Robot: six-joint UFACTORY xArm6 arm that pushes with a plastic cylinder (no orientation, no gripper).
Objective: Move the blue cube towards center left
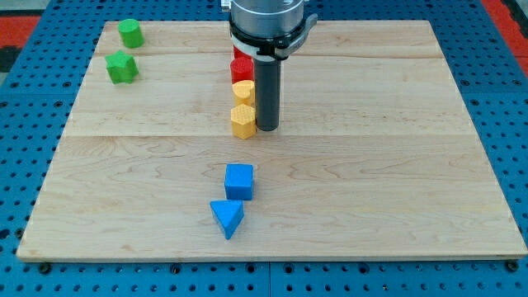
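Camera view: tip [266,129] down just right of yellow block [242,120]
Jaws: none, bare rod
Blue cube [239,181]: well below tip, touching blue triangle [227,218]

board [396,165]: pale wood, visible grain, joined planks, smooth matt finish with a faint sheen.
surround [511,99]: blue perforated panel, looked like painted metal or plastic, matt; a red patch [25,25] of the same perforated make showed at the view's top left.
blue cube [239,181], blue triangular block [227,217], two yellow blocks [242,120], red block [241,68], two green blocks [122,67]: solid-coloured, smooth, matt, painted wood or plastic; which could not be told.
rod [267,95]: dark, smooth, dull satin surface down to my tip [267,129].
collar [264,16] above rod: grey metal, lightly glossy.
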